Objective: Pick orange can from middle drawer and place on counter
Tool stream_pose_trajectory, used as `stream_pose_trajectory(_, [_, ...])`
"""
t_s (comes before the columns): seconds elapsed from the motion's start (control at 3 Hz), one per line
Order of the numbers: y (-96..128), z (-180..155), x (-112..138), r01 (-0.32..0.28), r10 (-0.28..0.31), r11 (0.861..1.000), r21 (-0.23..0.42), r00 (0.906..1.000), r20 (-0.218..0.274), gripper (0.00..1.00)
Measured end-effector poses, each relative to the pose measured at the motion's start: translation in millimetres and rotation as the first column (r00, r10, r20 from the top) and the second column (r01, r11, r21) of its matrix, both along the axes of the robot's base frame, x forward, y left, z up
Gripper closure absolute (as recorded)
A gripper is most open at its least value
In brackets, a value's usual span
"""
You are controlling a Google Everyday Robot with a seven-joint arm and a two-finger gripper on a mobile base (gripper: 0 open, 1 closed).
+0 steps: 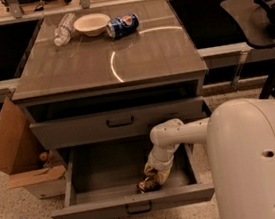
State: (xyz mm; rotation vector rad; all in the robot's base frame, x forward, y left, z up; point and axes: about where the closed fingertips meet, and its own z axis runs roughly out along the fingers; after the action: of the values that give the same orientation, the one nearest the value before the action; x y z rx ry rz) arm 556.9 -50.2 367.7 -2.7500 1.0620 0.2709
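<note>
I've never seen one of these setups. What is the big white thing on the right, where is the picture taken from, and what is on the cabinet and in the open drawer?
The big white shape is a robot's single arm, seen close up. There is one camera, looking down on the scene from above; where it is mounted is not known. The arm reaches into the open middle drawer, and its claw is down at a crushed orange can near the drawer's front. Whether the claw has gripped the can cannot be seen. The upper drawer is closed. On the cabinet's glossy top, near the back edge, lie a white bowl, a blue Pepsi can on its side and a plastic bottle. A cardboard box stands on the floor.
</note>
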Motion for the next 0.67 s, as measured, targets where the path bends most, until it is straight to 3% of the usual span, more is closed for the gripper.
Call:
stream_pose_trajectory(0.33, [0,4,-2,-0.005,0.005,1.0,0.007,1.0,0.003,0.89])
stream_pose_trajectory(0.67, [-11,30,-9,0.015,-0.016,1.0,0.027,0.9997,0.017,1.0])
